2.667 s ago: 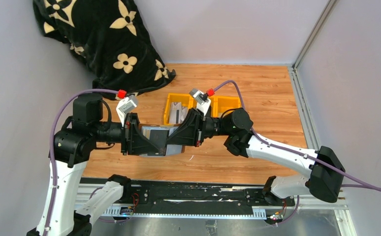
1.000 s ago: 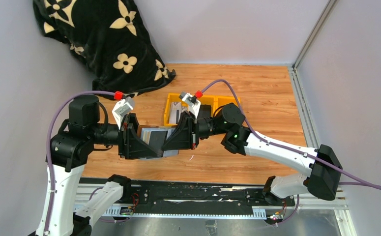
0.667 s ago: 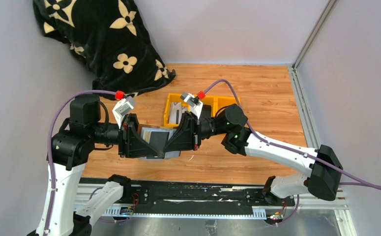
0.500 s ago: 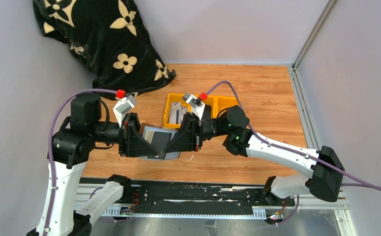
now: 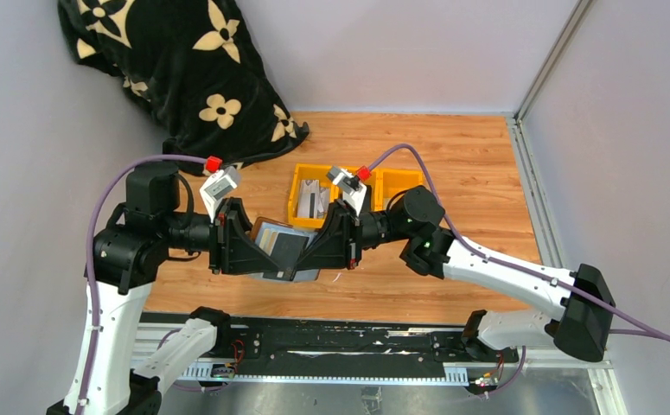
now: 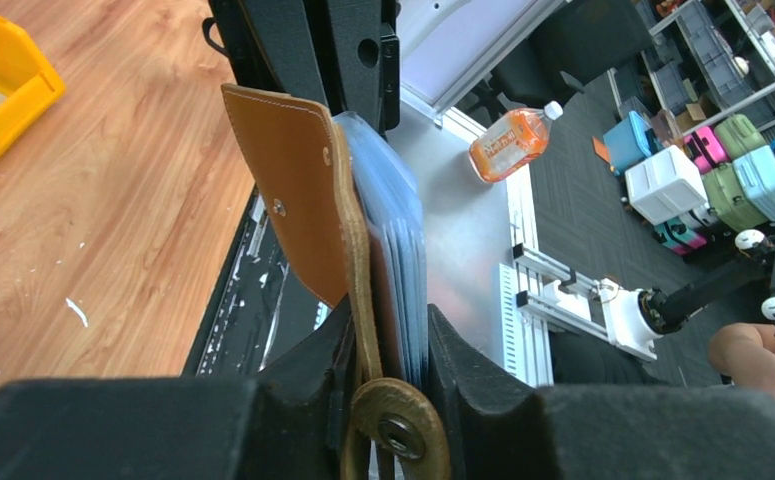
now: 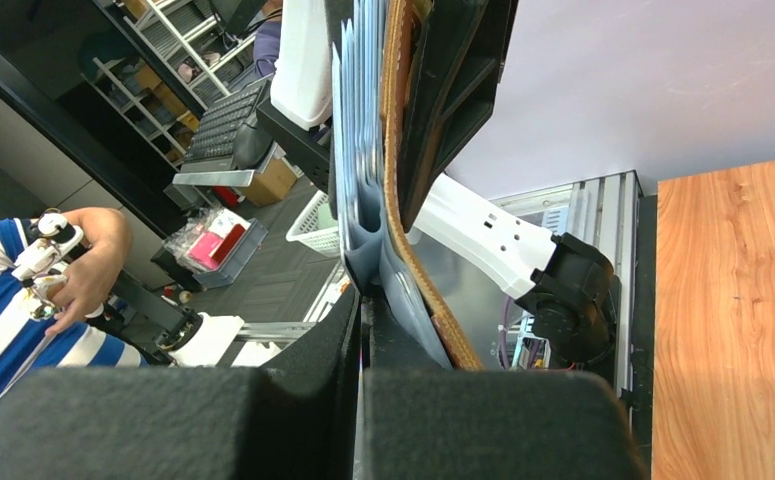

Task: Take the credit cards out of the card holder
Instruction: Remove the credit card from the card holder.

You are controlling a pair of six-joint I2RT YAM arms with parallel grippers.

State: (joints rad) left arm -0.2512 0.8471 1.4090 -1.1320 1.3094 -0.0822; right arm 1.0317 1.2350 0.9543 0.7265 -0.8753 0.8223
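The brown leather card holder (image 5: 281, 244) hangs above the table between my two grippers, its grey inner leaves fanned out. My left gripper (image 5: 264, 256) comes in from the left. In the left wrist view, my left gripper (image 6: 388, 335) is shut on the card holder (image 6: 298, 190), clamping the brown flap and the grey leaves together. My right gripper (image 5: 310, 256) meets it from the right. The right wrist view shows my right gripper (image 7: 361, 300) shut on one thin grey leaf (image 7: 358, 150) beside the brown cover (image 7: 396, 180). The credit cards show among the leaves.
Two yellow bins (image 5: 296, 206) (image 5: 405, 179) stand just behind the grippers, the left one holding flat grey pieces. A black flowered blanket (image 5: 184, 69) is heaped at the back left. Grey walls close in on three sides. A black rail (image 5: 340, 339) runs along the near edge.
Both grippers and the card holder have drifted a little to the right. The left jaws have held steady on the holder. The right jaws have stayed shut.
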